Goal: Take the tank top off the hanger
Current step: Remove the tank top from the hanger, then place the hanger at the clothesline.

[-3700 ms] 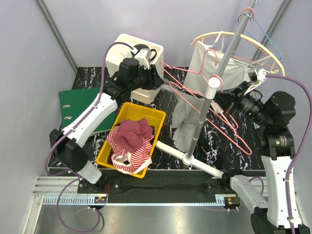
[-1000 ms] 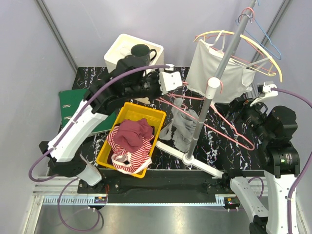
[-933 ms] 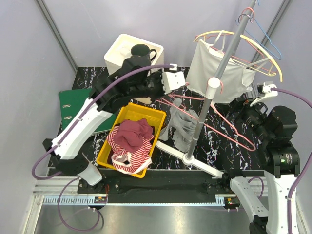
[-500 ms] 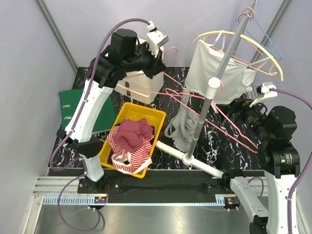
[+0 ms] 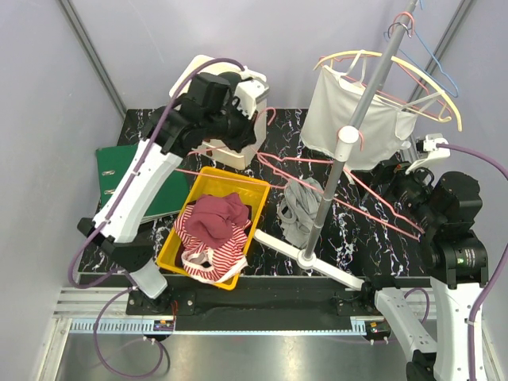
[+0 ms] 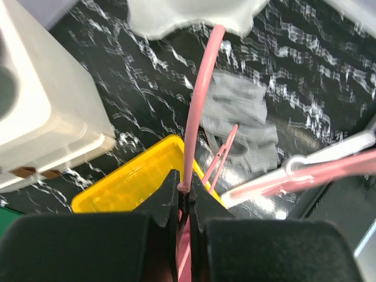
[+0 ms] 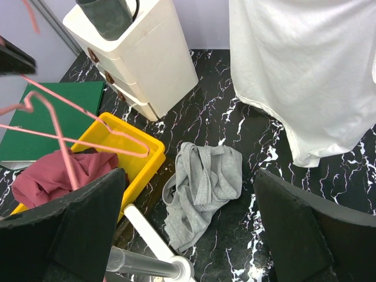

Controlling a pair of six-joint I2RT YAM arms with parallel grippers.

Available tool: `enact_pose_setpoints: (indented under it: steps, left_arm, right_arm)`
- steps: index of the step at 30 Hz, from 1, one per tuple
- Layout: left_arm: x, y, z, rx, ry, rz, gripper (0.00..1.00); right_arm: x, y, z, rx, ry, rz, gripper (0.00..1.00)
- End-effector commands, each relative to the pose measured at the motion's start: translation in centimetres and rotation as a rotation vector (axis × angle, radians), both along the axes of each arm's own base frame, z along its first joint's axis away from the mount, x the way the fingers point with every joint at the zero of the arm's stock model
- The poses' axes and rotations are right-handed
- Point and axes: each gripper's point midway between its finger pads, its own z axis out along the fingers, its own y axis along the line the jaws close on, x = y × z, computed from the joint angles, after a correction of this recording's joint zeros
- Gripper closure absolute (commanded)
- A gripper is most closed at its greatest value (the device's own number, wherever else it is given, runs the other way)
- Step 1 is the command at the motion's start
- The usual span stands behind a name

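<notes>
Left wrist view has the left claw (image 6: 185, 183) pinched tight on the thin pink hanger (image 6: 200, 100), whose bare wire rises straight out from its tips. Just beyond the tips sits the yellow bin (image 6: 126, 188). Farther ahead and slightly right, the grey tank top (image 6: 244, 123) lies crumpled on the tabletop (image 6: 147, 64), clear of the wire. It looks light, limp and unslippery, so a bunched fold or strap should take a pinch best. Opposite, the right claw (image 7: 191, 229) gapes wide, with the heap ahead of it.
</notes>
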Motion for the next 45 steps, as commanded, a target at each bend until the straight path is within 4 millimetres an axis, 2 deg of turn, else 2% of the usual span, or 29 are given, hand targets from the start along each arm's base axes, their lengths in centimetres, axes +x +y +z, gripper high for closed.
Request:
enact_pose_setpoints:
  steps: [1, 4, 5, 7, 8, 12, 15, 18, 22, 27, 31, 38, 41, 44, 45]
  left_arm:
    - [-0.4, 1.5, 9.8, -0.228, -0.252, 0.089, 1.00]
    - [-1.1, -1.1, 11.5, -0.376, -0.266, -0.015, 1.00]
    - [-1.6, -2.7, 12.1, -0.456, -0.244, -0.075, 1.00]
    - [-1.8, -4.5, 12.1, -0.511, -0.208, -0.149, 1.00]
    - [-2.6, -5.6, 12.8, -0.565, -0.179, -0.220, 1.00]
    - [-2.7, -8.0, 13.8, -0.657, -0.138, -0.324, 1.00]
    - [-4.0, -9.0, 14.8, -0.696, -0.137, -0.443, 1.00]
    - [-4.8, -9.3, 15.1, -0.694, -0.147, -0.510, 1.00]
    - [-5.2, -9.2, 14.9, -0.686, -0.155, -0.535, 1.00]
    - [-5.2, -9.0, 14.3, -0.666, -0.165, -0.538, 1.00]
    - [-6.4, -9.0, 14.2, -0.660, -0.159, -0.607, 1.00]
    - [-7.4, -8.2, 14.3, -0.650, -0.163, -0.666, 1.00]
    - [-7.6, -8.0, 14.7, -0.655, -0.160, -0.681, 1.00]
    - [-7.5, -8.1, 14.9, -0.663, -0.153, -0.676, 1.00]
    - [-7.4, -8.3, 14.9, -0.668, -0.155, -0.674, 1.00]
  right_arm:
    - [-0.1, -0.5, 1.4, -0.010, -0.050, -0.025, 0.02]
    - [-0.2, -0.6, 1.7, 0.010, -0.053, -0.037, 0.03]
    - [-0.3, -0.5, 1.9, 0.015, -0.057, -0.033, 0.03]
    - [-0.5, -0.5, 2.4, 0.020, -0.073, -0.032, 0.04]
    - [-0.6, -0.4, 2.6, 0.019, -0.078, -0.030, 0.04]
    - [-1.1, -0.2, 3.5, 0.000, -0.108, -0.008, 0.06]
    - [-1.1, 0.1, 3.6, -0.031, -0.117, 0.022, 0.08]
    - [-0.9, 0.4, 3.3, -0.060, -0.112, 0.052, 0.09]
    - [-1.3, 1.9, 2.8, -0.071, -0.111, 0.156, 0.13]
    - [-0.5, 2.2, 1.8, -0.063, -0.076, 0.172, 0.22]
    - [0.1, 2.3, 1.1, -0.075, -0.063, 0.185, 0.26]
    - [-0.1, 3.2, 0.6, -0.077, -0.072, 0.252, 0.40]
    - [-0.2, 3.6, 0.1, -0.075, -0.071, 0.277, 0.50]
    - [-0.1, 3.5, 0.1, -0.064, -0.069, 0.266, 0.84]
    - [0.1, 3.3, 0.1, -0.062, -0.067, 0.247, 0.87]
